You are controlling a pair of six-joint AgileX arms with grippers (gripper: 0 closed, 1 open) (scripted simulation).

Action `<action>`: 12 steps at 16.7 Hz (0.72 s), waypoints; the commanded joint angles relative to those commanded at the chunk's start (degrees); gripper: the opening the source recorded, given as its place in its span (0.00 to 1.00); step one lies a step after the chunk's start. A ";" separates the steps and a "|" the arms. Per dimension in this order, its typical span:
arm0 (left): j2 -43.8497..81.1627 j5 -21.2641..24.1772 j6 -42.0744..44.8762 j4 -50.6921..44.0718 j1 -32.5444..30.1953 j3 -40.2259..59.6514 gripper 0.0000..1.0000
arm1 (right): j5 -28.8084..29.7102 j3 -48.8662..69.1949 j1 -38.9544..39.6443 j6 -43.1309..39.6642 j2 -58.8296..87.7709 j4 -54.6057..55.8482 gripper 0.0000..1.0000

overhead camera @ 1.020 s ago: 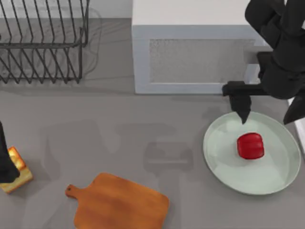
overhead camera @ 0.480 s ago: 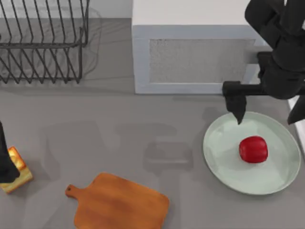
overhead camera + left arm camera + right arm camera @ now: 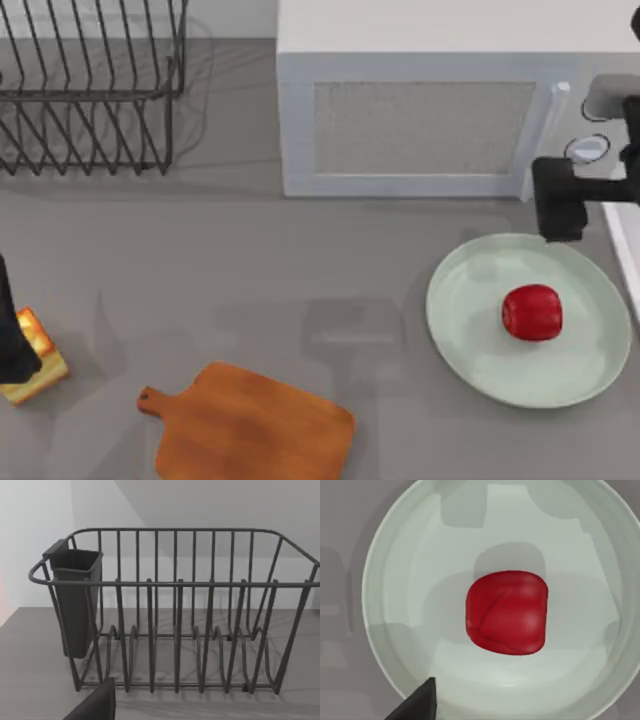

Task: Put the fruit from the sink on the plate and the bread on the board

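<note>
The board (image 3: pixel 250 425) lies bare on the counter (image 3: pixel 250 280) while the bread (image 3: pixel 36 357), a light, crumbly block best pinched across its flat sides, sits beside the left gripper (image 3: pixel 10 340), finger state unclear. Beyond, the fruit (image 3: pixel 531 312) rests on the plate (image 3: pixel 470 340); the right gripper (image 3: pixel 575 205) hovers, finger state unclear.

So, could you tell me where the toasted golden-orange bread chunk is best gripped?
Probably across the pale tan sides of the square toasted bread chunk, from above: it sits flat on the table by the left arm, browned top up.
</note>
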 joint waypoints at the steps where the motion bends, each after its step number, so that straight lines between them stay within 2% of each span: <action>1: 0.00 0.00 0.00 0.00 0.00 0.00 1.00 | 0.01 -3.80 -1.03 -1.00 -4.87 3.07 1.00; 12: 0.00 0.00 0.00 0.00 0.00 0.00 1.00 | 0.06 -53.04 -13.97 -14.14 -67.14 42.73 1.00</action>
